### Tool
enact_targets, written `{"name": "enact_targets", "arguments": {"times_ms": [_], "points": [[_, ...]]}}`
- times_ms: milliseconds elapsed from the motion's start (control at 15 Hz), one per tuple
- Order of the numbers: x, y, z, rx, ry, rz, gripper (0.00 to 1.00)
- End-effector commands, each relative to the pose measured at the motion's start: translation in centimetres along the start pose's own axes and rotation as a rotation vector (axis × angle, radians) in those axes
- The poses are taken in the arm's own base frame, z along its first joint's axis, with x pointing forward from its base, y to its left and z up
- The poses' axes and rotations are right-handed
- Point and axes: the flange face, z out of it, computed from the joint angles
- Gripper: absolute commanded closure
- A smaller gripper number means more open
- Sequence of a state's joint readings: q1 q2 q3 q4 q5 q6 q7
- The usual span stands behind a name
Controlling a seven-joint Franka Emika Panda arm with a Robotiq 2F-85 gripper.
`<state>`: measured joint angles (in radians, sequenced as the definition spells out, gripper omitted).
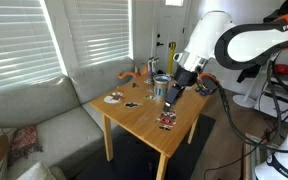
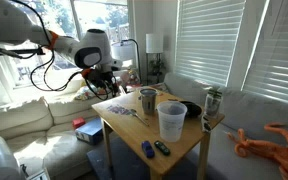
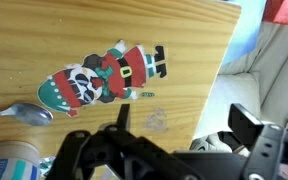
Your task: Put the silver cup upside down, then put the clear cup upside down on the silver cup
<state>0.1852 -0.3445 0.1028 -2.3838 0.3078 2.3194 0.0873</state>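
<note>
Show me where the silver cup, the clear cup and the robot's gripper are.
silver cup (image 2: pixel 147 101): in an exterior view, on its shiny side wall.
clear cup (image 2: pixel 171 122): in an exterior view, on its translucent side wall.
gripper (image 3: pixel 181 116): wrist view, midway between its open fingertips.

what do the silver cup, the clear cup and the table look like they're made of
Silver cup: likely metal, shiny grey with bright reflections. Clear cup: probably plastic, whitish and translucent, with light glowing through its wall; glass cannot be ruled out. Table: wood or wood veneer, light smooth finish, grain lines plain in the wrist view.
</note>
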Motion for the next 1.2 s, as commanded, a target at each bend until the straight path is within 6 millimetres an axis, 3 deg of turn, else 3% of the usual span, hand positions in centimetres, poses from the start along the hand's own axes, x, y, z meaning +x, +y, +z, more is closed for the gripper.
{"name": "enact_targets", "arguments": {"times_ms": [0,400,733,933,1133], "points": [[0.0,0.0,-0.1,-0.001,-0.001,0.0,0.0],[0.5,0.4,-0.3,-0.001,0.007,-0.004,0.0],[4.4,3.4,-4.4,-0.087,0.122,-0.001,0.0],[6.4,3.7,-7.0,-0.161,0.149,-0.058,0.0],[8.2,3.8,-7.3,-0.243,0.097,-0.132,0.0]]}}
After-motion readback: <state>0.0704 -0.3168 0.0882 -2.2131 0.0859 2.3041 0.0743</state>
